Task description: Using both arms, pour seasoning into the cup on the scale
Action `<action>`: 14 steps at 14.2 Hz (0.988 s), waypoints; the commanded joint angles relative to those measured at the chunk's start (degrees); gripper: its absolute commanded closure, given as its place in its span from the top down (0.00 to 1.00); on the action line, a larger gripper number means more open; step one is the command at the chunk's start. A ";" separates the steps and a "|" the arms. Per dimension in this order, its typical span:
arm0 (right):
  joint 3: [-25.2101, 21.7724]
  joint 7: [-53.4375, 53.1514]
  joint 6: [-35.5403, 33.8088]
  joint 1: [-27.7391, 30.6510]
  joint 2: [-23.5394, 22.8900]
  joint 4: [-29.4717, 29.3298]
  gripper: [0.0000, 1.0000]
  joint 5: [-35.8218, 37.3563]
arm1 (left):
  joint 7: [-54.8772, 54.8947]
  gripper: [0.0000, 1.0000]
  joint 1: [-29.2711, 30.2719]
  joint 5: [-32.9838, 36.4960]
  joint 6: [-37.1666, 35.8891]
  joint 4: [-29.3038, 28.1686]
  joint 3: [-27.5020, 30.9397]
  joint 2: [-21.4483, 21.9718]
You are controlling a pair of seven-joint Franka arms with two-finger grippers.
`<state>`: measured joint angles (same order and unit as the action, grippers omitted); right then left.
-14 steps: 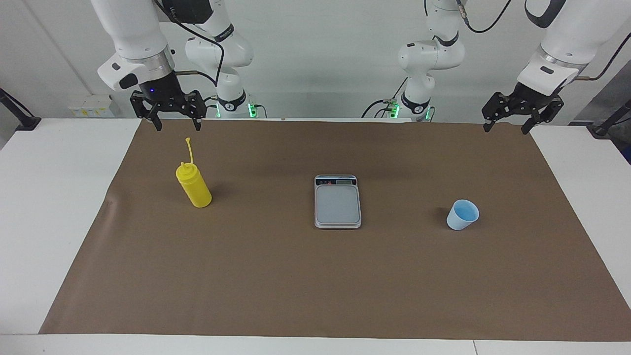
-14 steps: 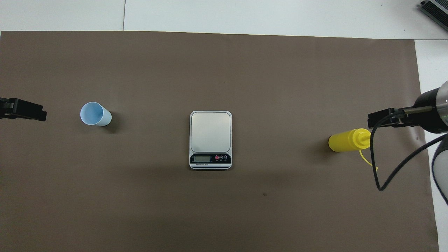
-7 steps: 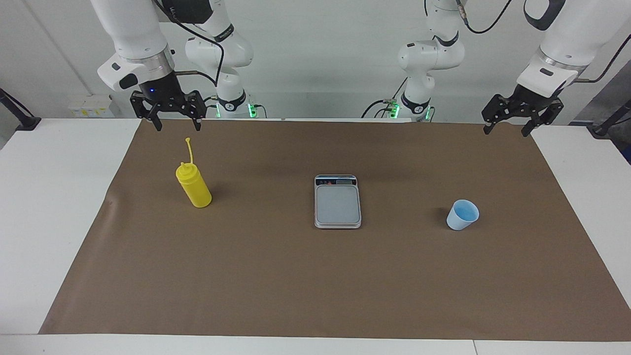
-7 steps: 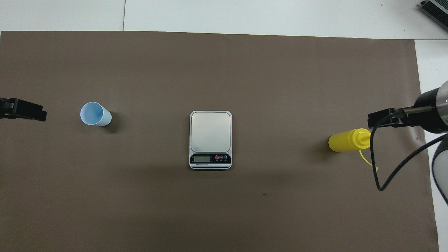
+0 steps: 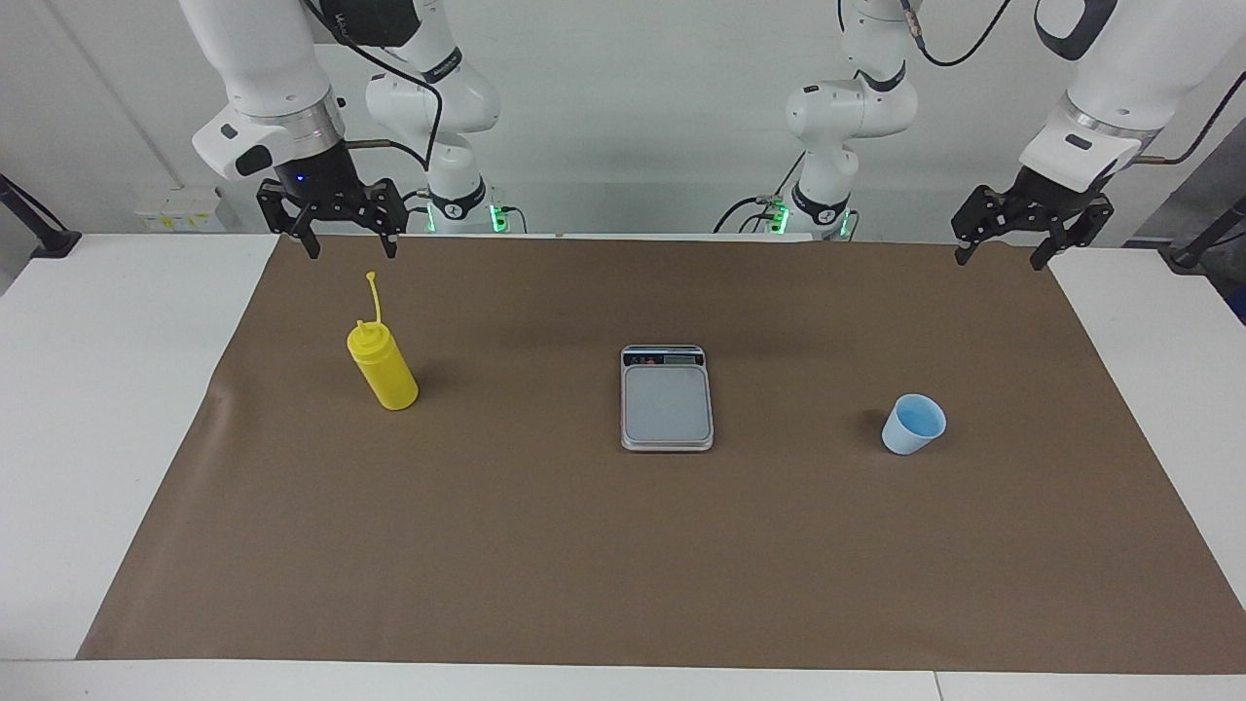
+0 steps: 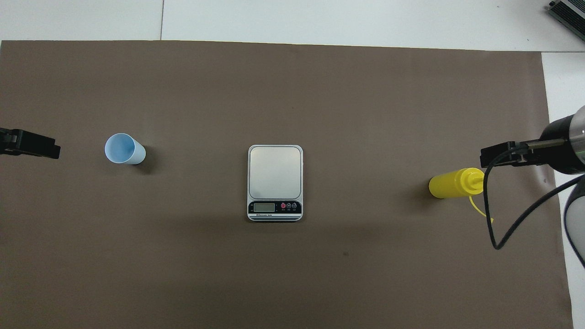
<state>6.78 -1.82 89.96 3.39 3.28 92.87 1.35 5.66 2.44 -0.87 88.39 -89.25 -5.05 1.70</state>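
Mid-counter sits the scale (image 5: 667,401); bottle (image 5: 384,367) and cup (image 5: 913,424) flank it toward the ends, both hands (image 5: 349,245) (image 5: 1003,255) agape above the robots' edge.

Left end effector (image 5: 1007,251): unchanged from its position a second ago.
Right end effector (image 5: 347,245): unchanged too.

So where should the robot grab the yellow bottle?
Probably around the round middle of the yellow bottle, coming in level from the robots' side. It stands upright, and its thin nozzle and cap strap up top give little to hold. The open right hand, up in the air, hangs closest, so it likely suits best.
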 commanded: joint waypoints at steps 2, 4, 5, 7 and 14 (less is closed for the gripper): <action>0.25 -0.46 -0.58 0.48 0.94 0.65 1.00 -0.12 | 0.93 1.00 -0.24 0.26 2.74 -1.28 0.48 0.59; 0.25 -0.46 -0.58 0.48 0.94 0.74 1.00 -0.12 | 0.85 1.00 -0.15 0.34 4.32 -0.93 0.48 -0.72; 0.25 -0.55 -0.58 0.48 0.94 0.74 1.00 -0.12 | 0.85 1.00 -0.06 0.34 5.38 -0.84 0.48 -1.60; 0.25 -0.46 -0.58 0.48 0.94 0.74 1.00 -0.12 | 0.85 1.00 0.20 0.34 8.10 -0.58 0.74 -3.71; 0.25 -0.46 -0.58 0.56 0.94 0.74 1.00 -0.12 | 0.58 1.00 2.83 0.26 18.64 -2.94 0.92 -11.62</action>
<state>6.78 -1.82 89.96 3.39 3.28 92.88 1.35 5.69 3.74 -0.87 103.72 -90.30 -3.90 -8.84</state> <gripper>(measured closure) 0.000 0.000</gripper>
